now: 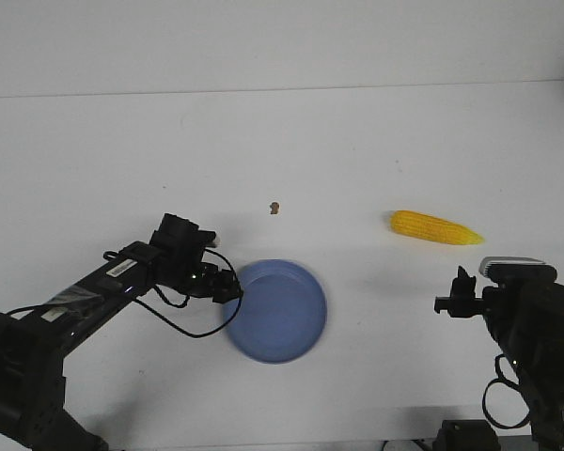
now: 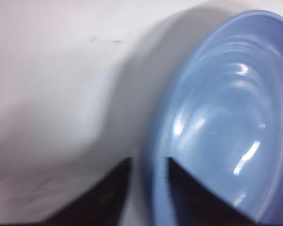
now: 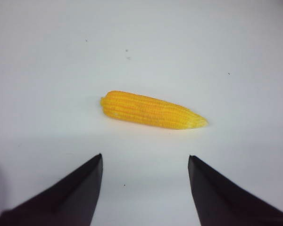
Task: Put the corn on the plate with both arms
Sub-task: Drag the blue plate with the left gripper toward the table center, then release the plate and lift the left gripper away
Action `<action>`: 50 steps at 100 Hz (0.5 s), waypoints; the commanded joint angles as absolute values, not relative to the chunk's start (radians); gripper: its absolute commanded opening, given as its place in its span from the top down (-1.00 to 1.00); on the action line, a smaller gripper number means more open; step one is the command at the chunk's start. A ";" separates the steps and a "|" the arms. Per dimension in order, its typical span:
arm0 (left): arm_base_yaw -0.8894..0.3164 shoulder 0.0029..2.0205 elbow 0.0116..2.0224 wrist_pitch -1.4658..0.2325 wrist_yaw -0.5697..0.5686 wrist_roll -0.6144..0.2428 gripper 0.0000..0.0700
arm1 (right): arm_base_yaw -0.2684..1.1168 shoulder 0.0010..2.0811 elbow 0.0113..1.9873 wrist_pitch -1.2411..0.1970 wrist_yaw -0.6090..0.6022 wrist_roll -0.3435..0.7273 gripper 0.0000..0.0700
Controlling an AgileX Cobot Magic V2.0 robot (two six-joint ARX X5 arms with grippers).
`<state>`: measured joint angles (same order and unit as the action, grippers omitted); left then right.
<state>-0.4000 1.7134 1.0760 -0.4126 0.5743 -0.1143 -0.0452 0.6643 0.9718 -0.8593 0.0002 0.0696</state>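
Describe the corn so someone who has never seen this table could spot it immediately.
On the white table, look right of the round blue plate, just ahead of the right gripper. The corn lies flat there, touching nothing, the only bright yellow thing, a cob tapering to a point on the right.

plate [image 2: 217, 122] blurred and cut off at the left wrist view's edge

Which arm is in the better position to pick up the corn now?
The right one. Its open end effector faces the corn, which lies free on the table. The left end effector is opening at the plate rim.
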 commanded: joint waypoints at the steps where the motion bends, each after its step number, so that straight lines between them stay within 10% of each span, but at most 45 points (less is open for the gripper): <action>1: -0.405 1.734 1.089 -0.419 0.557 -0.098 -0.28 | -0.044 0.669 0.989 -0.854 -0.001 0.083 -0.10; 32: -0.360 1.678 1.089 -0.402 0.549 -0.064 -0.93 | -0.044 0.668 0.989 -0.854 -0.001 0.083 -0.10; 50: -0.293 1.565 1.089 -0.394 0.490 -0.015 -0.92 | -0.044 0.669 0.989 -0.854 -0.001 0.083 -0.11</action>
